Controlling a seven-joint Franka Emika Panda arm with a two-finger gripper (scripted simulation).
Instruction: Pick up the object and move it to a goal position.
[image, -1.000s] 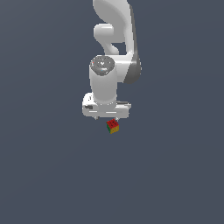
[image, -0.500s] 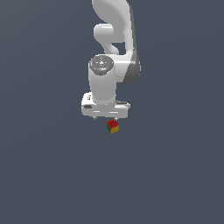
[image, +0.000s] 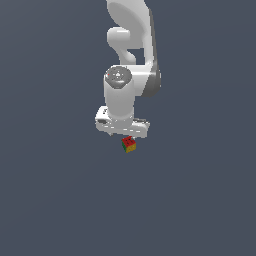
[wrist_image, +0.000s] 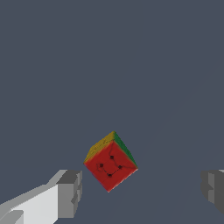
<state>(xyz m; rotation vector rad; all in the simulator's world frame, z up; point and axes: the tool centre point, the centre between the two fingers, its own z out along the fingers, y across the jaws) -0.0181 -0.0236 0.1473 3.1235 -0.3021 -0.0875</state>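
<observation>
My white jointed arm (image: 131, 60) is reaching down from the top of the exterior view, wrist pointing straight down near the frame's centre. My white gripper (image: 126, 136) is hanging just above the tiny red, green and yellow puzzle-style cube (image: 129, 144), which is sitting tilted just below centre. In the wrist view my grey-tipped fingers (wrist_image: 70, 192) are spreading wide, the cube (wrist_image: 110, 162) lying between them, touching neither.

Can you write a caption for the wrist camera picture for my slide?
Open pincer hovering over a tiny colorful puzzle cube, its fingers apart on either side.
</observation>
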